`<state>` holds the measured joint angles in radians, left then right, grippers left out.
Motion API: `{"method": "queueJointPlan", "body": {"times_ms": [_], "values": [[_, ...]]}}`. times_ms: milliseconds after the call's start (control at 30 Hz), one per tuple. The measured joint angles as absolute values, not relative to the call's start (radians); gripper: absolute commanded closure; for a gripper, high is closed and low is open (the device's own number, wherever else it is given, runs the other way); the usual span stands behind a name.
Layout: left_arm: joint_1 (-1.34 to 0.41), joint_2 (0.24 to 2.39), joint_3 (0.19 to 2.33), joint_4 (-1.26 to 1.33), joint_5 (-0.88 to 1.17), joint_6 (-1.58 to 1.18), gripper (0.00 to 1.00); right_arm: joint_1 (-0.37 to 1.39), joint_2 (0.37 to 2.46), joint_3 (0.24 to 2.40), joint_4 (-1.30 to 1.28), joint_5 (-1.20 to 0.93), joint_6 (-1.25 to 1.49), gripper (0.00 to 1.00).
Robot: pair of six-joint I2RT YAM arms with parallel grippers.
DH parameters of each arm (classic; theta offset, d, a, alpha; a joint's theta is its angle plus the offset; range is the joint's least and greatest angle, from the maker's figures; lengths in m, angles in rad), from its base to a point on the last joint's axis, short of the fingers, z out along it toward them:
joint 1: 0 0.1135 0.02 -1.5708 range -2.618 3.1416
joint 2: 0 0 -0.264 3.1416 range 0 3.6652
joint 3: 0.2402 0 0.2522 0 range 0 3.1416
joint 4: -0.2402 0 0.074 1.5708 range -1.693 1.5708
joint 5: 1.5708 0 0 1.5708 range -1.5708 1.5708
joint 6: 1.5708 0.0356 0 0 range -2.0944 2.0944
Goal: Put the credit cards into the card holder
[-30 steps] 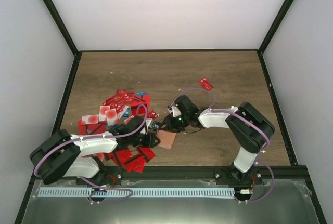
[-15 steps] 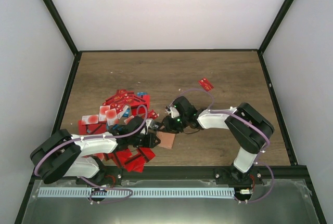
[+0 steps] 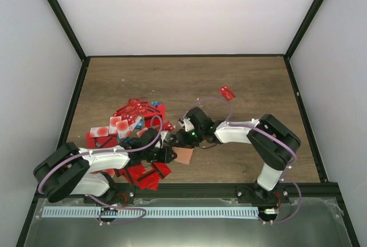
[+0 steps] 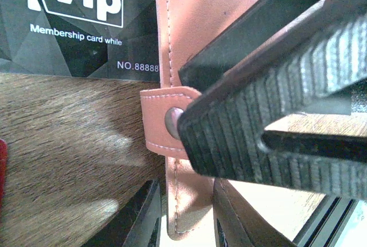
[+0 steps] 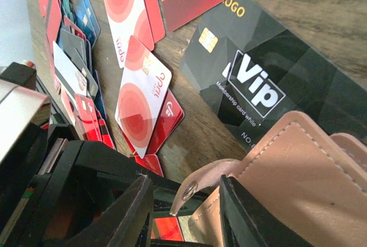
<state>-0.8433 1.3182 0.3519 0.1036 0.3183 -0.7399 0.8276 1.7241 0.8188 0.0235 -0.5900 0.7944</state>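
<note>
On your left, the credit cards (image 3: 135, 115) lie in a loose heap on the wooden table (image 3: 252, 81), mostly red, with some pale faces bearing red discs. The right wrist view shows two of those pale cards (image 5: 140, 101) close up. Each carries red script, which is too skewed for you to read.

Just right of the heap, your left gripper (image 3: 167, 154) reaches in low. In its own camera the fingers stand narrowly apart, tight on either side of the stitched edge of the card holder (image 3: 184, 155), and are closed on it. The holder is salmon-tan and sits near the table's front edge, between the two grippers. Its strap with a metal press stud (image 4: 172, 120) sticks out to one side.

A black card (image 5: 269, 86) lies partly under the holder. You can read "Vip" in white, then "Membership card while" and "NO.88888" before the holder cuts it off. Gold letters "OGO" and a gold chip sit near its top corner.

Your right gripper (image 3: 179, 139) comes in from the right onto the holder. The left wrist view shows its ribbed finger and the other finger still apart, not yet closed on the salmon leather. The flap stands lifted off the black card.

Farther right, one red card (image 3: 227, 92) lies alone, well apart.
</note>
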Motion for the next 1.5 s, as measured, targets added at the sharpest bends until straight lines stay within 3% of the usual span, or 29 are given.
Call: {"method": "queueJointPlan", "body": {"times_ms": [267,467,733,1000,1500], "values": [[-0.843,1.318,0.352,0.104,0.318,-0.74,0.73,0.828,1.721,0.825,0.001,-0.57,0.794,0.71],[-0.843,1.318,0.352,0.104,0.318,-0.741,0.73,0.829,1.723,0.826,-0.006,-0.568,0.796,0.81],[-0.843,1.318,0.352,0.104,0.318,-0.741,0.73,0.833,1.723,0.832,-0.008,-0.566,0.798,0.84],[-0.843,1.318,0.352,0.104,0.318,-0.741,0.73,0.835,1.725,0.832,-0.007,-0.566,0.804,0.99],[-0.843,1.312,0.352,0.094,0.315,-0.742,0.73,0.835,1.704,0.875,-0.125,-0.474,0.765,0.99]]}}
